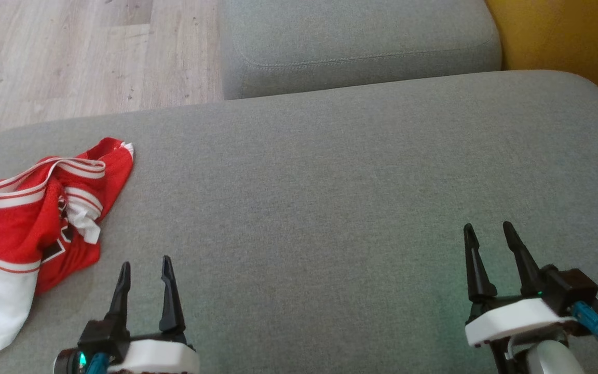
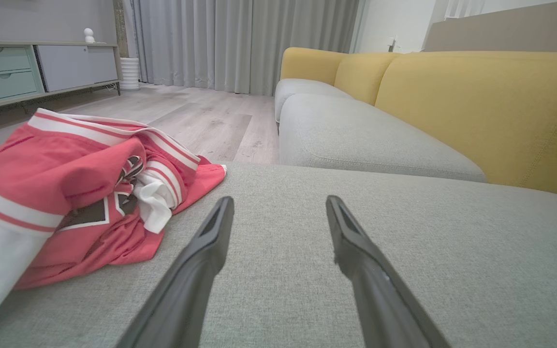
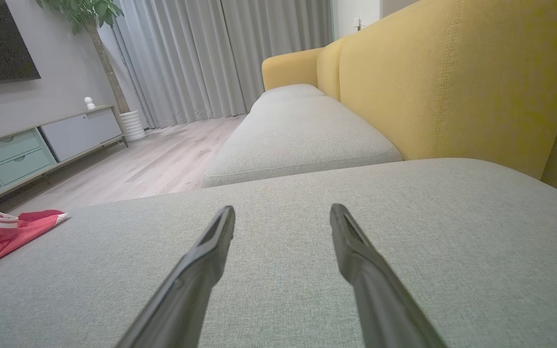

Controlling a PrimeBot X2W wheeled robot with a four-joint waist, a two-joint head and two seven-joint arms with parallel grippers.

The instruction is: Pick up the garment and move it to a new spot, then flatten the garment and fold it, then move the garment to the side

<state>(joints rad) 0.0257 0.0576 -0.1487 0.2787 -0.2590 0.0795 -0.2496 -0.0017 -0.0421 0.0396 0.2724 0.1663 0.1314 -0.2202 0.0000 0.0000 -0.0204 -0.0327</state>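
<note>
Red garment (image 1: 24, 223) lying near-to-far, white end nearest, left hand (image 1: 145, 261) spread, right hand (image 1: 487, 225) spread

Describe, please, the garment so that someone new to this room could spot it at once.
Start at the wide grey seat cushion beside the yellow backrest. At its left edge, left of the left pincer, lies the crumpled garment. It alone is red, with white bands.

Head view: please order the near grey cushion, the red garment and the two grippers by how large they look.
1. The near grey cushion, by far the largest.
2. The red garment.
3. The left gripper and the right gripper: they look about alike, so I do not rank them.
</note>
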